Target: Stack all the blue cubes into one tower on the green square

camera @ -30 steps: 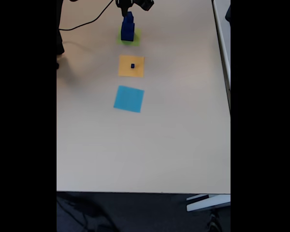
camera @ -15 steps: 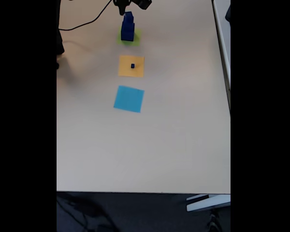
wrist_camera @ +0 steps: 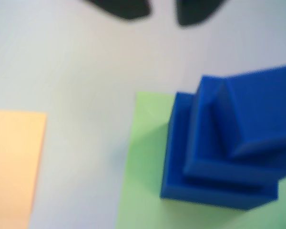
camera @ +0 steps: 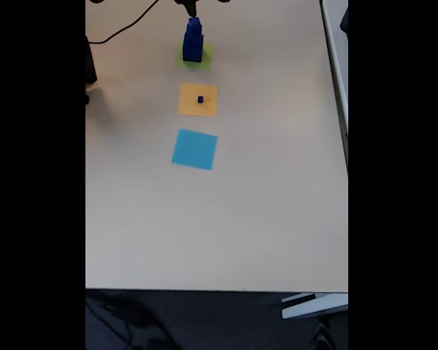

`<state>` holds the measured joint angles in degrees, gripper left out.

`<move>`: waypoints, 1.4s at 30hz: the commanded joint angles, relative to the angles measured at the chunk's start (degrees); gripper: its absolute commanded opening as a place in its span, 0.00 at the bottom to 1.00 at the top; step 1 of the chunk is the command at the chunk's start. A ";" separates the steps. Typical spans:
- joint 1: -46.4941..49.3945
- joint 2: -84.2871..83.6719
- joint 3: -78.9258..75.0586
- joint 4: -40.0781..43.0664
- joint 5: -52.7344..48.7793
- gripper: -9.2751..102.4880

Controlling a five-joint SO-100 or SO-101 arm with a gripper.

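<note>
**Blue tower on the green square, one tiny cube apart**

A tower of dark blue solid cubes (camera: pixel 193 42) stands on the flat lime-green paper square (camera: pixel 204 58), close to the far edge of the pale beige surface (camera: pixel 277 182) in the fixed view. The biggest cube is at the bottom and smaller ones sit on top.

In the wrist view the tower (wrist_camera: pixel 229 152) shows up close and a bit blurry. Three cubes can be told apart, each one smaller than the one under it. The tower sits toward the right side of the green square (wrist_camera: pixel 143 171), and bare green paper shows on its left.

One tiny dark blue cube (camera: pixel 201 99) sits alone in the middle of the flat orange paper square (camera: pixel 190 109). The orange square lies just nearer the front edge than the green one. After it comes a flat light-blue paper square (camera: pixel 195 149), with nothing on it. The three squares make a line from the far edge toward the front edge.

The two dark fingers (wrist_camera: pixel 162 9) show at the top edge of the wrist view. They are closed and they hold nothing. They are apart from the tower.

A black cable (camera: pixel 124 29) curls across the far left corner of the surface.
</note>
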<state>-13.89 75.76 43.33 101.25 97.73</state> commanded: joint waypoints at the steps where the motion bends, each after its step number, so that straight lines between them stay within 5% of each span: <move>1: 0.35 -2.81 -11.25 -0.26 -0.35 0.08; 15: -3.60 -15.12 -23.29 -1.32 0.26 0.08; 42: -5.01 -22.85 -23.47 -1.32 1.67 0.08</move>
<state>-18.19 51.94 21.88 99.67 98.96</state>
